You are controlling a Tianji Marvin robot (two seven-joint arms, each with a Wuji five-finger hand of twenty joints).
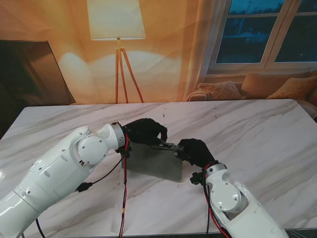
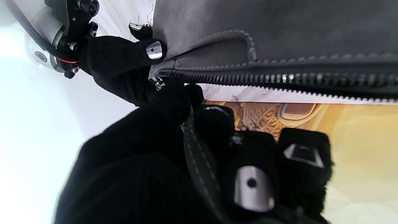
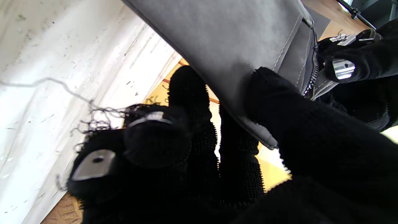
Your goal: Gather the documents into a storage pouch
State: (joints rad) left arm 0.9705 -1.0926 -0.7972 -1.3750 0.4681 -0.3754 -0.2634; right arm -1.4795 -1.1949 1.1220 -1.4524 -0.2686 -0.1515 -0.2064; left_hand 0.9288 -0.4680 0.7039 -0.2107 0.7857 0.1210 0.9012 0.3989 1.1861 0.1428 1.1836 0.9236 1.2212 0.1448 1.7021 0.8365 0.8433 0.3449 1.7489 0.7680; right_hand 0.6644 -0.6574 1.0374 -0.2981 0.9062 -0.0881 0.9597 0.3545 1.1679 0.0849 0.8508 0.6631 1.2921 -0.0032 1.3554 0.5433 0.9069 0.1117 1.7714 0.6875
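Seen from the stand, the white left arm is reached in from the near left corner and bent inward, so that the black-gloved left hand (image 1: 145,131) is brought to the far edge of the flat grey suede zip pouch (image 1: 156,163). The pouch is held near the middle of the white marble-veined bench (image 1: 257,134), its far edge lifted off the surface. The right arm is raised from the near right, and the black-gloved right hand (image 1: 195,151) is curled on the pouch's far right corner. The two hands are set just beside each other at the zip end. No document can be made out in this view.

In the left wrist view, the black zip (image 2: 279,81) with pale metal teeth is seen running along the pouch's stitched edge. The left hand's fingers (image 2: 174,102) are pinched at the zip's end, and a grey stitched pull strap (image 2: 199,161) is passed between them; the hand is thus closed on the strap. The right hand's thumb is pressed on the pouch corner there. No writing or brand can be read.

In the right wrist view, the right hand's thumb is laid over the pouch face and the fingers (image 3: 189,93) are curled beneath it, so the corner is clamped. No label is legible.
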